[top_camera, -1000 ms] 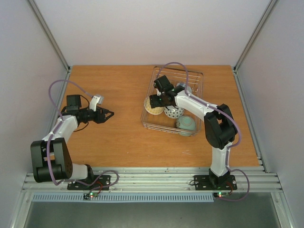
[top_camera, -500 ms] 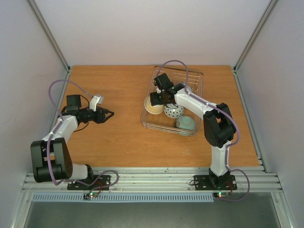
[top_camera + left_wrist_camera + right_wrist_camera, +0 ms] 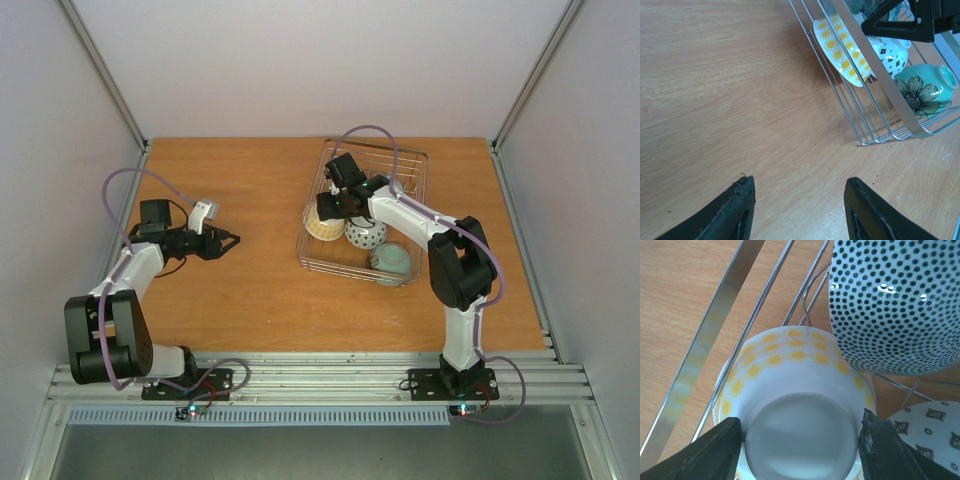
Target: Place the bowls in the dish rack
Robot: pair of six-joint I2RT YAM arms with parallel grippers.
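Observation:
The wire dish rack (image 3: pixel 412 165) stands at the back right of the table. It holds a white bowl with yellow flowers (image 3: pixel 320 228), tilted against the rack's left side, a white bowl with black diamonds (image 3: pixel 366 237) and a teal bowl (image 3: pixel 392 262). A blue-dotted bowl (image 3: pixel 895 305) lies beyond them. My right gripper (image 3: pixel 328 207) is open just above the yellow-flowered bowl (image 3: pixel 795 390); its fingers (image 3: pixel 715 450) stand wide on either side of the bowl's base. My left gripper (image 3: pixel 232 240) is open and empty over bare table, left of the rack (image 3: pixel 880 80).
The wooden table (image 3: pixel 250 290) is walled by grey panels on three sides. A metal rail (image 3: pixel 320 375) runs along the near edge by the arm bases. The right arm reaches across the rack's middle.
My right gripper has drawn back a little from the yellow-flowered bowl, which stays in the rack. The left arm has not moved.

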